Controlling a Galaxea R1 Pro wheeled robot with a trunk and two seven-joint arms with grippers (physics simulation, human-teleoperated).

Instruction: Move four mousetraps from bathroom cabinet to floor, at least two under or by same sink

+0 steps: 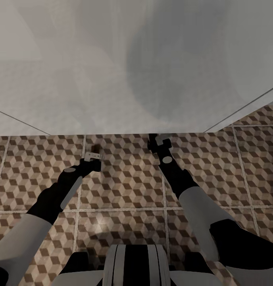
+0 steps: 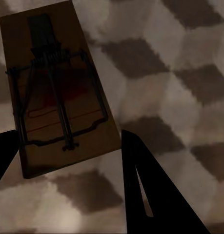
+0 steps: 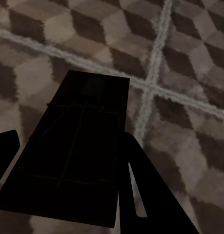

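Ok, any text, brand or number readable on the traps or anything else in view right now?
None readable.
Mousetrap at the left gripper: faint red outline printed on the board, no legible letters.
Mousetrap at the right gripper: in deep shadow, nothing can be made out.
Bathroom floor: cube pattern, no writing.

Readable text: none on any surface.
Tan-wood mousetrap board (image 2: 63,92) with dark wire parts: faint red printed outline, no legible letters.
Shadowed dark mousetrap board (image 3: 72,156): no marking legible.
Cube-patterned brown-and-beige floor tiles (image 1: 124,186): pattern only, no signs.
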